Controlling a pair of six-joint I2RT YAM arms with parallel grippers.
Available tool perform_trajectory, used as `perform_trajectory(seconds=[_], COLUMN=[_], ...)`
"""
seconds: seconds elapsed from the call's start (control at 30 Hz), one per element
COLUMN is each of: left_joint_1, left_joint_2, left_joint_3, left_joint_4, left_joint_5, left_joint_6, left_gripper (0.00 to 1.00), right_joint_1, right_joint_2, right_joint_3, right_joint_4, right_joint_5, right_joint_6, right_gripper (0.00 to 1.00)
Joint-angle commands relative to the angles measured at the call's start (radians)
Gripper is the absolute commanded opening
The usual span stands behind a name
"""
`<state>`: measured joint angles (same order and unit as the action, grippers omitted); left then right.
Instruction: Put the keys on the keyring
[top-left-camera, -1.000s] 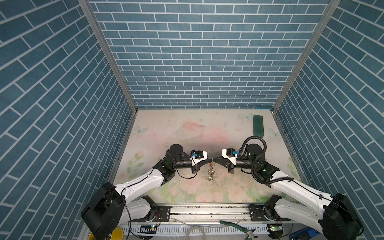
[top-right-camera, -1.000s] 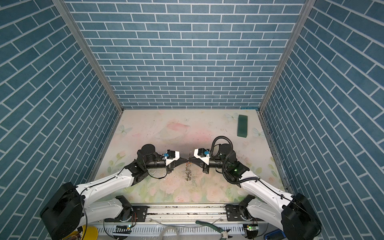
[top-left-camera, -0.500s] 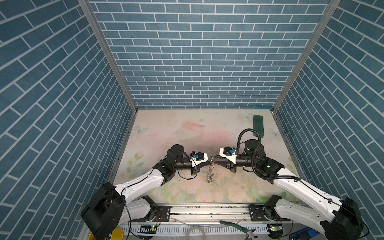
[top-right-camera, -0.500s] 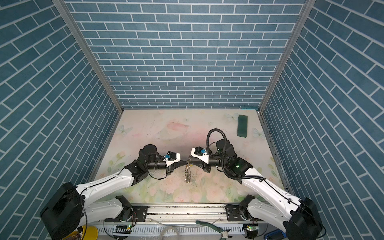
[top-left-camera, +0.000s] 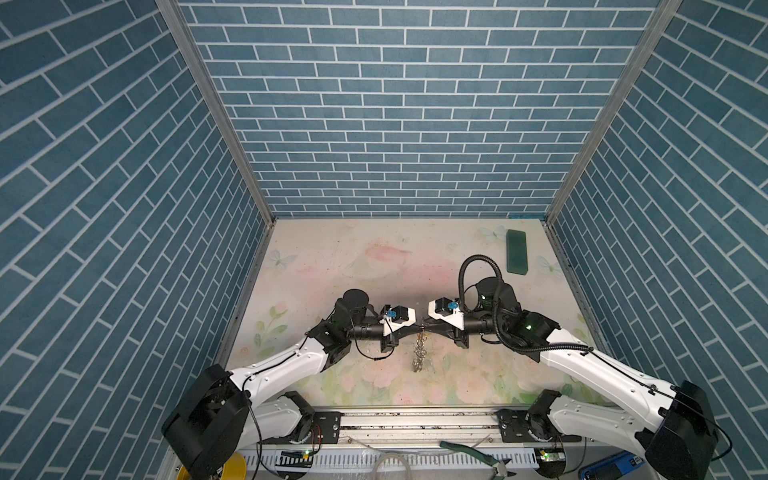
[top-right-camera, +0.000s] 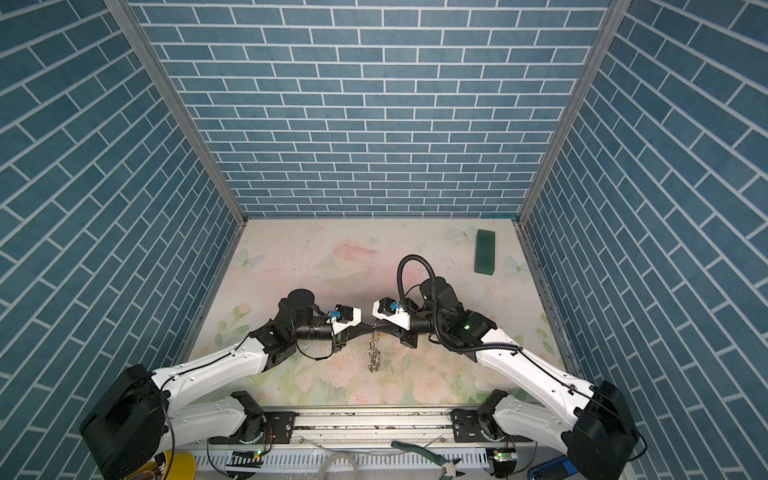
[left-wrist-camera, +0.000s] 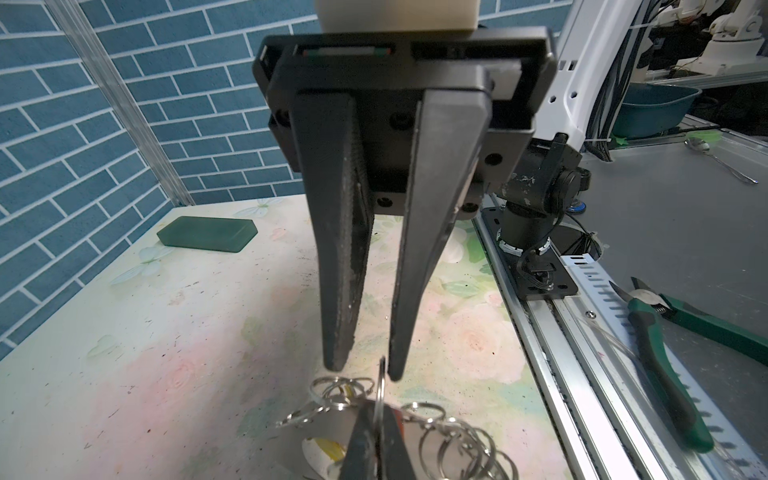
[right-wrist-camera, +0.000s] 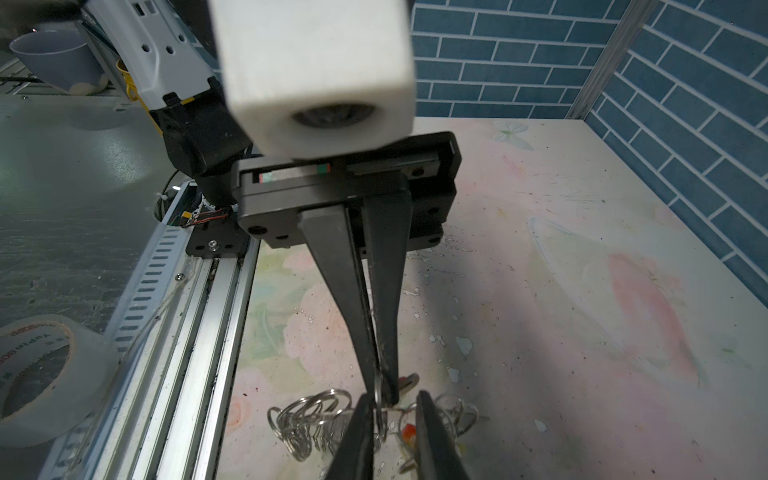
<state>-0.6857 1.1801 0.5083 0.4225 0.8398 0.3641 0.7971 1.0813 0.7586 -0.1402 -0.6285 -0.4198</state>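
Keyring (top-left-camera: 419, 358): hanging down over the flowery tabletop (top-left-camera: 374, 257), between the two pincers. Left pincer (right-wrist-camera: 383, 395): pressing tight together on one thin silver ring at the top. Right pincer (left-wrist-camera: 362, 369): sitting a little spread around that same ring. Red key (right-wrist-camera: 409, 432): peeking out among the rings.

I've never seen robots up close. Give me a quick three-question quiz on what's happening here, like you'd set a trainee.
1. True or false: the green block lies apart from both grippers, untouched.
2. The left gripper is shut on: A) a silver ring B) pliers C) tape.
3. Which gripper's jaws stand slightly apart?
Key: 1 true; 2 A; 3 the right gripper.
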Motion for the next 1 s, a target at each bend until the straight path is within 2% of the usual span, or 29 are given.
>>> perform_trajectory(seconds=[0.0, 0.27, 0.37, 0.47, 0.63, 0.77, 0.97], left_joint_1=[0.0, 0.0, 0.0, 0.0, 0.016, 0.024, 0.034], left_joint_2=[-0.003, -0.002, -0.002, -0.005, -0.027, -0.02, -0.019], left_joint_3=[0.031, 0.032, 0.031, 0.023, -0.029, -0.033, -0.043], left_joint_4=[0.017, 0.015, 0.016, 0.031, 0.16, 0.194, 0.252], left_joint_5=[0.031, 0.032, 0.031, 0.025, 0.01, 0.021, 0.041], left_joint_6=[0.007, 0.007, 0.009, 0.006, -0.052, -0.08, -0.118], left_gripper=[0.0, 0.0, 0.0, 0.0, 0.07, 0.1, 0.13], right_joint_1=[0.011, 0.017, 0.021, 0.019, -0.009, -0.076, -0.081], right_joint_2=[0.015, 0.037, 0.033, 0.009, -0.049, -0.082, -0.053], right_joint_3=[0.05, 0.067, 0.068, 0.05, -0.037, -0.143, -0.228], right_joint_4=[-0.034, -0.057, -0.055, -0.016, 0.147, 0.401, 0.651], right_joint_5=[0.002, 0.01, 0.015, 0.014, -0.018, -0.119, -0.184], right_joint_6=[-0.047, -0.057, -0.058, -0.043, 0.037, 0.191, 0.294], right_gripper=[0.16, 0.08, 0.01, 0.0, 0.0, 0.0, 0.0])
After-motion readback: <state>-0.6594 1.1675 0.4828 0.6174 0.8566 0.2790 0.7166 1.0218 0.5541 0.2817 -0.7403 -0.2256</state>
